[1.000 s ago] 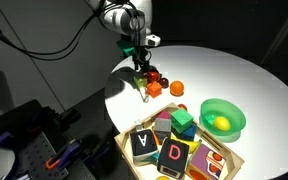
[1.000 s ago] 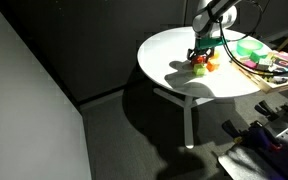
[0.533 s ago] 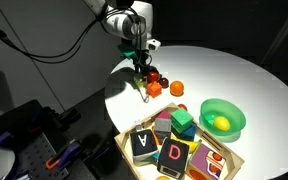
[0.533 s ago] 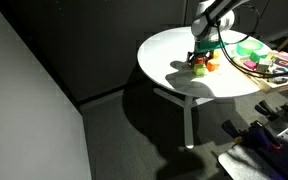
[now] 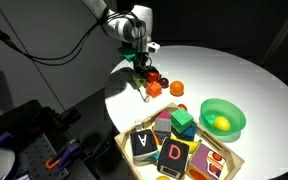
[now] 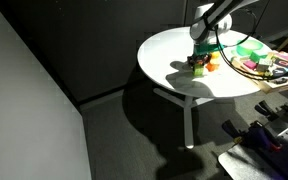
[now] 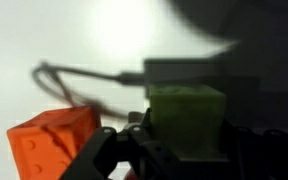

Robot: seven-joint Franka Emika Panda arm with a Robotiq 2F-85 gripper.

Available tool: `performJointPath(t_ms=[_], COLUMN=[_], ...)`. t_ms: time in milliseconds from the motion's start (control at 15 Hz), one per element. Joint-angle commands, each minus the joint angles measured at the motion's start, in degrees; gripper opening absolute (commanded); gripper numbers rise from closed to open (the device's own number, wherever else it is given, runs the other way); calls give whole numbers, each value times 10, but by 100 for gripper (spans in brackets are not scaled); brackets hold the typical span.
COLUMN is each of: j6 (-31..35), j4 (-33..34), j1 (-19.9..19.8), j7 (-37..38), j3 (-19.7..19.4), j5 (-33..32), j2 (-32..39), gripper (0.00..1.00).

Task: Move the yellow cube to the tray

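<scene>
The yellow cube (image 7: 187, 120) fills the lower middle of the wrist view, slightly greenish and in shadow. My gripper (image 7: 184, 150) is closing on it, with a dark finger at each side. In both exterior views the gripper (image 5: 142, 72) (image 6: 199, 58) reaches straight down onto the small cluster at the far-left part of the round white table. There the cube (image 5: 141, 79) is visible below the fingers. The light-wood tray (image 5: 120, 138) lies at the table's front edge and holds several blocks.
An orange cube (image 7: 56, 143) (image 5: 154, 89) sits right beside the yellow cube, with a red ball (image 5: 163, 79) and an orange ball (image 5: 177, 88) close by. A green bowl (image 5: 222, 117) holding a round yellow thing stands next to the tray. A thin cable (image 7: 79, 75) lies on the table.
The jaws, wide apart in the earlier frames, are closing on the yellow cube. The arm has stayed over the cluster with only a slight shift.
</scene>
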Motion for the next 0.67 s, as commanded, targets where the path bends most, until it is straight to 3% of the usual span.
performJointPath(t_ms=[0, 600], j6=[-12, -4], j4=[-12, -94], j1=[5, 6], j7=[-20, -18], j3=[-1, -11], j5=[-1, -5], j2=[-27, -124], gripper=[27, 25])
